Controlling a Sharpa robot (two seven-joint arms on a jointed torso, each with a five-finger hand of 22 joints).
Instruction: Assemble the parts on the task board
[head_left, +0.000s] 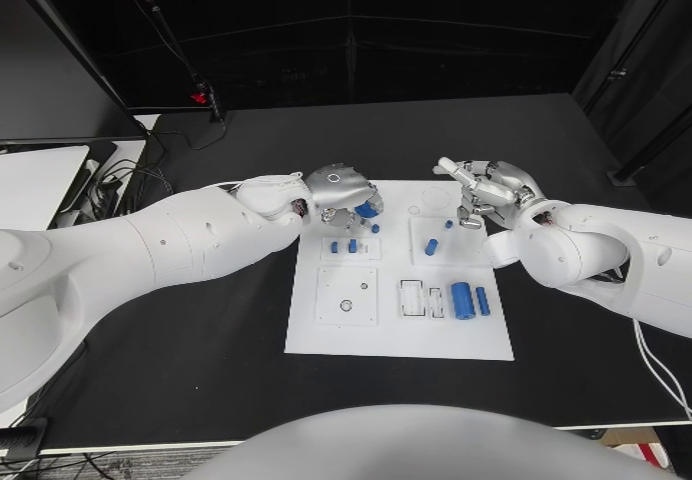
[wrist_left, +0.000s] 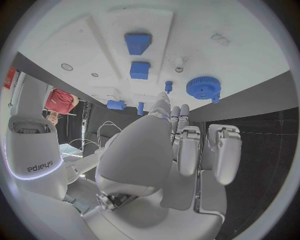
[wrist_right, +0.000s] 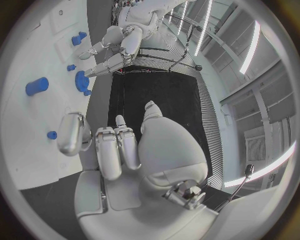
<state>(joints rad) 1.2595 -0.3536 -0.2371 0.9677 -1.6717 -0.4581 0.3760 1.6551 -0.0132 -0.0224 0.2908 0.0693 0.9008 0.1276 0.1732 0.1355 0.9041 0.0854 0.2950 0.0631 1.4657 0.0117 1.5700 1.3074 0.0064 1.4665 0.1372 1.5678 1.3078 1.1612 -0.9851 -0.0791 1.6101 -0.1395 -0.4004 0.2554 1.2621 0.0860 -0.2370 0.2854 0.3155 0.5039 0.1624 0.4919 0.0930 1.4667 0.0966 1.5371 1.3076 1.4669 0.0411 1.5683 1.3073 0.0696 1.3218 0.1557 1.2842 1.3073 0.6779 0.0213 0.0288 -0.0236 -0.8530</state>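
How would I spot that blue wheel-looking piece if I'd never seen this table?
Find the white task board in the middle of the black table, then its far edge, by the left robot hand. The blue gear lies right at that hand's fingertips. It is round and toothed, while the other blue parts are small pegs, blocks or cylinders.
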